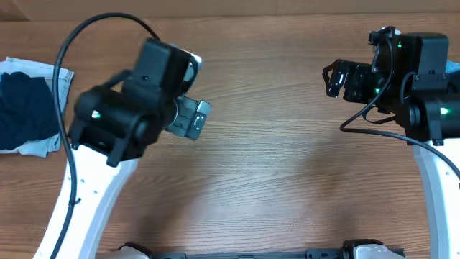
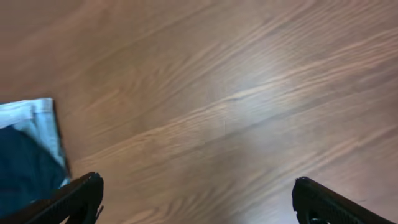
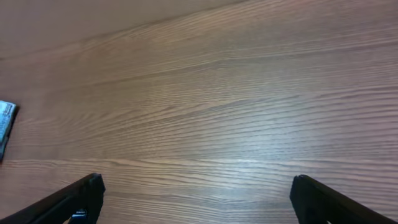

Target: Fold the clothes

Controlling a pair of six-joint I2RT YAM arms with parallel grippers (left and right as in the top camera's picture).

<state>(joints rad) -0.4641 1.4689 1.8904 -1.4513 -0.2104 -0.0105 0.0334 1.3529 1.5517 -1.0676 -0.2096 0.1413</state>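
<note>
Clothes (image 1: 25, 108) lie in a small pile at the left edge of the wooden surface (image 1: 273, 165). A dark blue piece (image 1: 20, 108) sits on top of a pale blue one (image 1: 44, 146). The left hand (image 2: 196, 190) hangs over bare wood just beside the pile. Its two fingers are wide apart, with nothing between them. The right hand (image 3: 198, 190) is far over by the right edge. Its fingers are wide apart too, and it holds nothing.

Navy garment (image 1: 25, 108) heaped on pale blue piece (image 1: 39, 147), left edge of table (image 1: 273, 180)
</note>
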